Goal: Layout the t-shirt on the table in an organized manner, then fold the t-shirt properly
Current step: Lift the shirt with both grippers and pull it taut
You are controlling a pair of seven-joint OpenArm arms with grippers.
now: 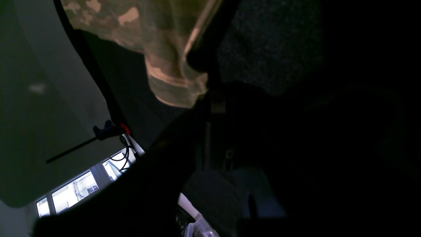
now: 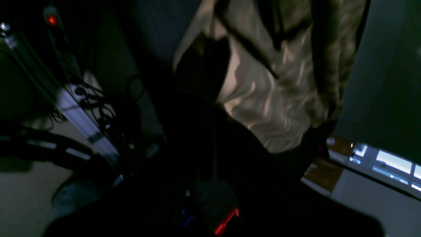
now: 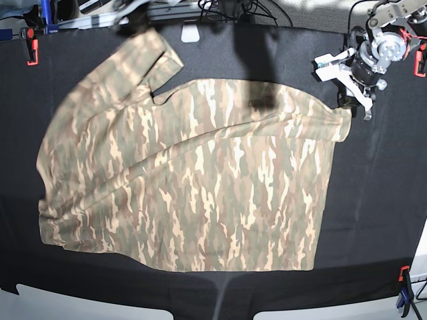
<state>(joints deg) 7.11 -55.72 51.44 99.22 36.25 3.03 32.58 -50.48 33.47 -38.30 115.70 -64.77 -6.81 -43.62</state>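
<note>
The camouflage t-shirt (image 3: 200, 180) lies spread across the black table (image 3: 380, 200), with one sleeve pointing to the far left. My left gripper (image 3: 348, 103) is at the shirt's far right corner. In the left wrist view it (image 1: 200, 65) is shut on a bunched fold of the t-shirt (image 1: 158, 42). My right gripper (image 3: 263, 100) shows as a dark blur over the shirt's far edge left of the middle. In the right wrist view it (image 2: 210, 75) is shut among pale, rumpled folds of the t-shirt (image 2: 269, 108). Its fingertips are lost in the dark.
A red clamp (image 3: 30, 50) grips the table's far left edge, another red clamp (image 3: 419, 63) the far right edge. A blue and red clamp (image 3: 403, 293) sits at the near right corner. A white object (image 3: 190, 33) lies behind the shirt.
</note>
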